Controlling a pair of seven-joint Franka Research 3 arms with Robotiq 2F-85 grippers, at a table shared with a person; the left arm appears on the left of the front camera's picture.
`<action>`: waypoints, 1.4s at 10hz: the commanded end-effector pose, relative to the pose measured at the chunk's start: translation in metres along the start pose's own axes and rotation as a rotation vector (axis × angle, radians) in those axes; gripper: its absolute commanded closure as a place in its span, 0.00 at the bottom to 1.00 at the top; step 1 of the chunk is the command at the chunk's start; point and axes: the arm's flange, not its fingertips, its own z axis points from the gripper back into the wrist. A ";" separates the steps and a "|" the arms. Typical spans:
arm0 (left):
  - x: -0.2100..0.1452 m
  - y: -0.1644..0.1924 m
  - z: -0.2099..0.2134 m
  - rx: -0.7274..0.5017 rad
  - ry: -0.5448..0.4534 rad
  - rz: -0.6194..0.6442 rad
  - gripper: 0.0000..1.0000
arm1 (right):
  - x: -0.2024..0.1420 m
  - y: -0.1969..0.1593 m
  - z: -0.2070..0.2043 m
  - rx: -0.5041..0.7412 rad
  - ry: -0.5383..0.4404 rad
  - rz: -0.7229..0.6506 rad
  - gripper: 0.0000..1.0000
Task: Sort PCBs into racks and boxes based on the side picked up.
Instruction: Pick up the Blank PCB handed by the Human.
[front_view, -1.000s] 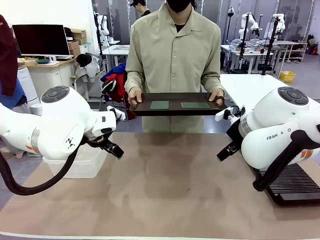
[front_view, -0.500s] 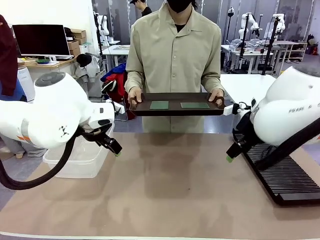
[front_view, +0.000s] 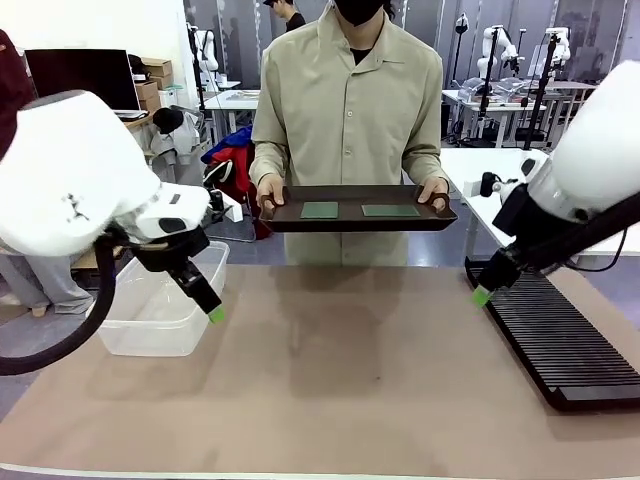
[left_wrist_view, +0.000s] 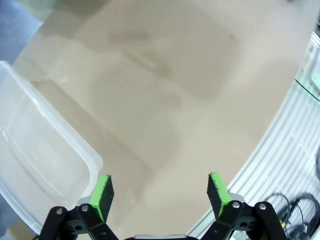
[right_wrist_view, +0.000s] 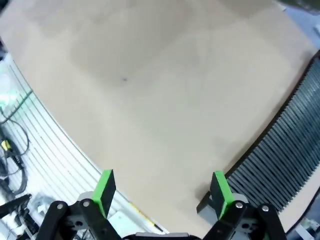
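Observation:
Two green PCBs lie flat on a dark brown tray that a person holds in both hands at the far side of the table. My left gripper hangs open and empty over the table beside the clear box, whose corner also appears under my left gripper in the left wrist view as the clear box. My right gripper is open and empty just left of the black slotted rack. The right wrist view looks past my right gripper at the rack.
The brown table mat spreads between the box and the rack. The person in a beige shirt stands at the far edge. Desks, a monitor and other tables are behind.
Both arms have lifted and swung outward: the left gripper has risen and moved toward the box's near corner, the right gripper has moved right to the rack's far end. The tray has stayed put.

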 end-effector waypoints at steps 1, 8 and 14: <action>0.000 0.004 0.018 -0.104 -0.012 -0.077 0.00 | 0.010 -0.007 0.023 0.062 0.027 0.018 0.00; 0.002 0.002 0.034 -0.094 -0.085 -0.096 0.00 | 0.013 -0.006 0.037 0.024 -0.008 0.069 0.00; 0.014 0.006 0.087 -0.153 -0.312 -0.258 0.00 | 0.045 -0.012 0.112 0.076 -0.224 0.165 0.00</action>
